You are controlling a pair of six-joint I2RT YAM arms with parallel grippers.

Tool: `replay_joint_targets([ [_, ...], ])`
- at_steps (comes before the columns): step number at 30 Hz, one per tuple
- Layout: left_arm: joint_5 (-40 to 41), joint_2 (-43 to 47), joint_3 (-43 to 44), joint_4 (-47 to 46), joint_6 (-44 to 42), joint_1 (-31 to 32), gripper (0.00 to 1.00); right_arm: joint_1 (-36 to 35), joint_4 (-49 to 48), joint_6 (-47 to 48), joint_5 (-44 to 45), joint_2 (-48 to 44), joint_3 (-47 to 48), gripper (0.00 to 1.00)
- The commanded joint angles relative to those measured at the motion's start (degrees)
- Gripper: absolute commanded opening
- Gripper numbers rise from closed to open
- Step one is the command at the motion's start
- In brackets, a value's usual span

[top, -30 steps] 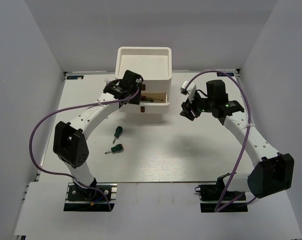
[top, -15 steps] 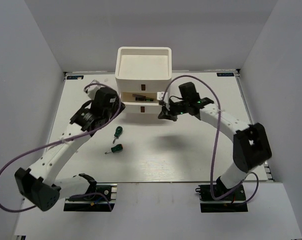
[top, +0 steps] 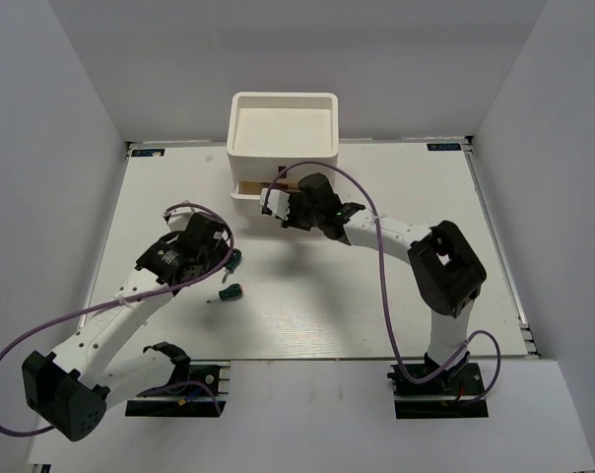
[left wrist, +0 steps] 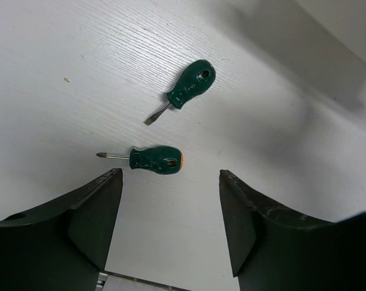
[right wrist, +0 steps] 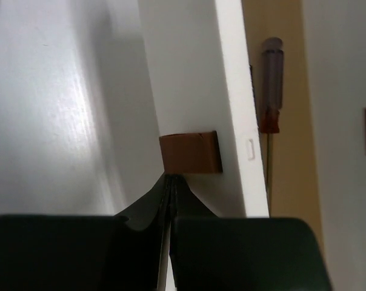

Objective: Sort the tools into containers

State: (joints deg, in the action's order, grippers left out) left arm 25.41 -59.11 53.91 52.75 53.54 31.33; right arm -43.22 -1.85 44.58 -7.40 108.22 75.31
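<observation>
- Half a second ago the left gripper [top: 222, 254] hung beside the organizer [top: 278, 148]. Now it sits nearer the arm bases, out over the counter [top: 327, 305].
- The right gripper [top: 278, 204] has moved left along the organizer's front, from the right corner towards the middle.
- The left wrist view separates what the overhead view half hides. The cross-tip green screwdriver [left wrist: 156, 159] lies just ahead of the gap between the jaws, and the flat-tip green screwdriver [left wrist: 192, 85] lies further off. Both are flat on the counter, apart from each other.
- Only the right wrist view shows a slim screwdriver [right wrist: 271, 79] lying in an open drawer [right wrist: 195, 79], and the brown tab [right wrist: 190, 153] on that drawer's face.
- Left gripper: jaws spread wide, grasping nothing, touching neither tool.
- Right gripper: clenched, fingertips pressed together right at the tab's lower edge, with nothing between them.
</observation>
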Motion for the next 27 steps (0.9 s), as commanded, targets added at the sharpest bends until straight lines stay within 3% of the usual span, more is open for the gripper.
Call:
replay_joint_targets([
  [1,1.6,1.4,-0.7,0.0,-0.8,-0.1,0.76,0.1,-5.6,0.6,6.7,-0.9,2.7,0.00],
  [27,0.0,-4.3,-4.9,-7.6,-2.9,-0.1,0.78,1.1,-11.5,2.0,15.2,5.2,7.3,0.00],
])
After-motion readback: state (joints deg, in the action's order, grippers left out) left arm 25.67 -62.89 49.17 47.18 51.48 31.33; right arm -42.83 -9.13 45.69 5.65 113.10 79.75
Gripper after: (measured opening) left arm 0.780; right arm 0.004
